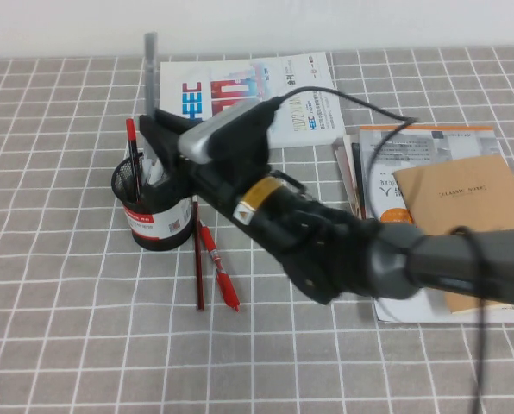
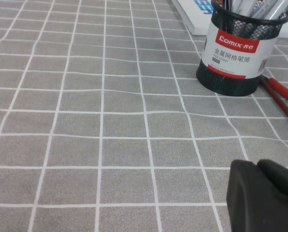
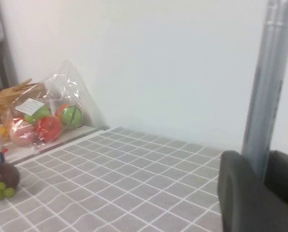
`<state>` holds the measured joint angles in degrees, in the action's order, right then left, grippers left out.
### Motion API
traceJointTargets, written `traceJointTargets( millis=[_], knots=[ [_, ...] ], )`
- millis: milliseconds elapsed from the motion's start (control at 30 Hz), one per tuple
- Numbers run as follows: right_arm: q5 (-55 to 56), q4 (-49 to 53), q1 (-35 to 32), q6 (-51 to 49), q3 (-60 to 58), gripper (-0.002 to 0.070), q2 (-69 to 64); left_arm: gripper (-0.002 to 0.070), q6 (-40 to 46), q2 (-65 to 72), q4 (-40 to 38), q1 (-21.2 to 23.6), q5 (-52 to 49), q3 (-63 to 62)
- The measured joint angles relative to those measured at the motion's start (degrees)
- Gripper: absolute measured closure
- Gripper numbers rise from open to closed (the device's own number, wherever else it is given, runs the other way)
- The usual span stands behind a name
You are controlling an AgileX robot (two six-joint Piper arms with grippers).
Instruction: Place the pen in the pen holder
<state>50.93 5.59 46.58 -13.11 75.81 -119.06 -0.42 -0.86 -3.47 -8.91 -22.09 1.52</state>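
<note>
Right gripper [image 1: 158, 138] clamped, left gripper [image 2: 265, 193] parked

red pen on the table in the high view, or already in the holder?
No, the red pen lies on the tablecloth beside the pen holder.

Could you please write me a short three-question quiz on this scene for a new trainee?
1. True or false: the right gripper holds the pen upright.
2. What lies beside the holder: A) red pen and pencil, B) scissors, C) ruler?
3. Fill in: the right gripper is over the ____.

Key: 1 true. 2 A. 3 holder. The left gripper is low, away from the holder.
</note>
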Motion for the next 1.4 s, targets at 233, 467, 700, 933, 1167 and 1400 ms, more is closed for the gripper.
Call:
traceJointTargets(
  millis=[233,467,700,933,1167,1400],
  knots=[
    [-4.8,-0.4,0.0,0.1,12.7,0.0635,-9.3,0.0680,0.0,0.0,0.0,0.0,0.0,0.0],
    [-10.9,-0.7,0.6,0.4,15.0,0.0635,-10.8,0.0680,0.0,0.0,0.0,0.0,0.0,0.0],
    [-16.0,-1.2,0.9,0.6,15.1,0.0584,-11.0,0.0680,0.0,0.0,0.0,0.0,0.0,0.0],
    [-17.0,-1.7,0.9,0.7,15.1,0.0470,-11.0,0.0680,0.0,0.0,0.0,0.0,0.0,0.0],
    [-17.8,-0.6,1.0,-2.3,15.1,0.0477,-9.7,0.0680,0.0,0.0,0.0,0.0,0.0,0.0],
    [-20.3,9.8,2.5,-3.6,8.7,0.0669,4.0,0.0680,0.0,0.0,0.0,0.0,0.0,0.0]
  ],
)
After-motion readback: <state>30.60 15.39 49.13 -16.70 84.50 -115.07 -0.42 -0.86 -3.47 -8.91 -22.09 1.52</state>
